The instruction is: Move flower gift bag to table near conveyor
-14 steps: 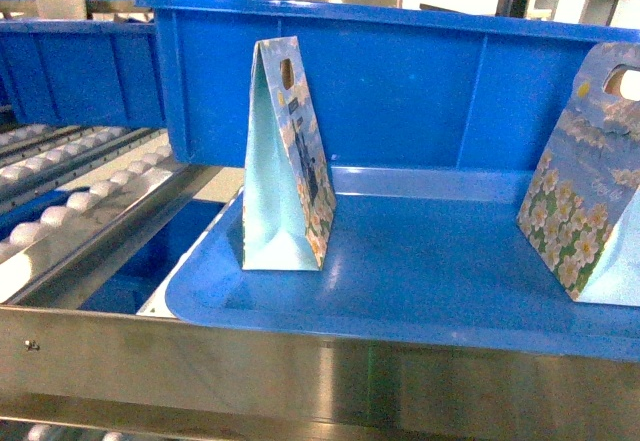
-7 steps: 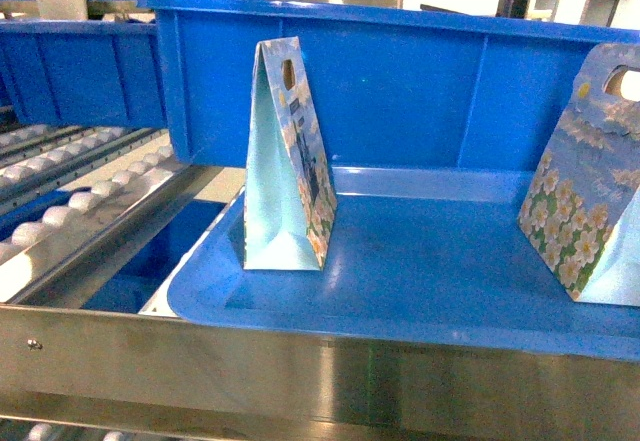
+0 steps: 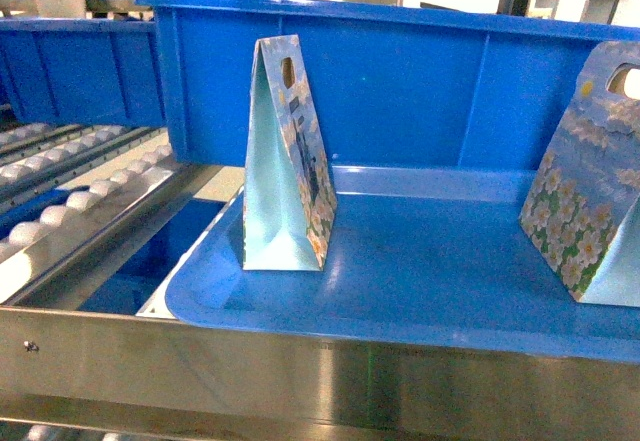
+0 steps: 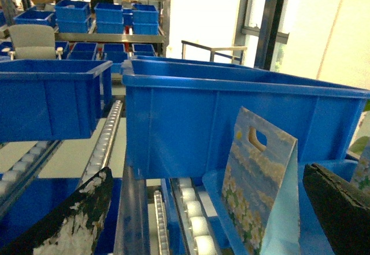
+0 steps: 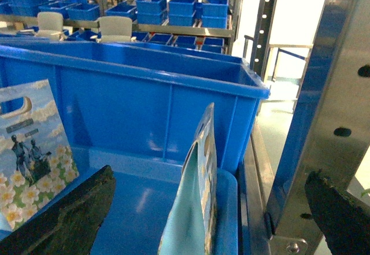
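The tall paper flower gift bag [image 3: 288, 156] looks light and bendy; hold its top by the handle hole. Both claws, left [image 4: 202, 209] and right [image 5: 211, 214], are wide open, holding nothing.

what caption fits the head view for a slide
Two flower gift bags stand upright on a blue tray beside conveyor rollers.
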{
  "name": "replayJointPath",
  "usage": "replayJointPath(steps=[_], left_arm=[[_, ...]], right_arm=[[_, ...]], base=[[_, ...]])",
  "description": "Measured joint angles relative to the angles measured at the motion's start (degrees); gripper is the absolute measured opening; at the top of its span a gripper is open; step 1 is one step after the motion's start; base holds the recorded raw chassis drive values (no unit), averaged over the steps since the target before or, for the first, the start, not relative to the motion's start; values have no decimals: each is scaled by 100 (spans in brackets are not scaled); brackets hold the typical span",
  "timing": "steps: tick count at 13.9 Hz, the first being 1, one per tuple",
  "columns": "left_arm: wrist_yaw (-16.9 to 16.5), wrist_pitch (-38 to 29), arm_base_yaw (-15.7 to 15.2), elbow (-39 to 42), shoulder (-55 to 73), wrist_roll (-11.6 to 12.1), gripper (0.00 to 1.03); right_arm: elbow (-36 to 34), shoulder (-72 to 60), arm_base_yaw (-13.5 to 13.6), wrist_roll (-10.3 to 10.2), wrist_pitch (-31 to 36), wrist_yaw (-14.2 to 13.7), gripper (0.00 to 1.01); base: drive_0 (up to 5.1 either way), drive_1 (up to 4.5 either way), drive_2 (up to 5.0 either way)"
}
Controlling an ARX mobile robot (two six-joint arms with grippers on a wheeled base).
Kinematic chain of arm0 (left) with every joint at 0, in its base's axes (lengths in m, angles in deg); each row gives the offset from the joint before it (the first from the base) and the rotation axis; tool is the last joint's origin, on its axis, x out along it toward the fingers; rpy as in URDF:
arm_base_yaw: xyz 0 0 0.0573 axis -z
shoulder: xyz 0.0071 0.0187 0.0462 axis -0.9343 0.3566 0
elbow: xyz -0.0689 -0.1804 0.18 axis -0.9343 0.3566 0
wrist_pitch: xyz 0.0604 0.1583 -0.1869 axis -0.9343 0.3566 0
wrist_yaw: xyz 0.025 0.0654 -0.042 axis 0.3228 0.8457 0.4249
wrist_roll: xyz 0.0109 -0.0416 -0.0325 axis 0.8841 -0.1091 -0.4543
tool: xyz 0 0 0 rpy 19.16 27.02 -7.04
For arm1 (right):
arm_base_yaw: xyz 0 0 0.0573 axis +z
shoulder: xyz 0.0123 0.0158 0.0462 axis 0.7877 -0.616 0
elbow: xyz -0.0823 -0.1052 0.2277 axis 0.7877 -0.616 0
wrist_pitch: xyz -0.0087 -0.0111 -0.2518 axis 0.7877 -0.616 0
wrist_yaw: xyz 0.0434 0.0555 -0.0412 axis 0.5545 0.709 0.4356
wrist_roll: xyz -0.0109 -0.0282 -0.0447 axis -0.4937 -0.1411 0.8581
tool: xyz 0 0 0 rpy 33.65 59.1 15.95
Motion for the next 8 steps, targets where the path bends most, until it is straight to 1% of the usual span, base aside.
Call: replayJointPath(steps=[3,5,8], left_arm=[[33,-37,-11,0,-57,17,98],[33,-39,-9,0,-55,20,98],[33,-39,-9,0,-55,22,98]], right_arm=[[7,-39,4,42,138,48,98],[138,-461,44,90,258,72,98],[717,-1126,33,107,439,157,98]], base=[[0,0,0],[0,0,0],[0,0,0]])
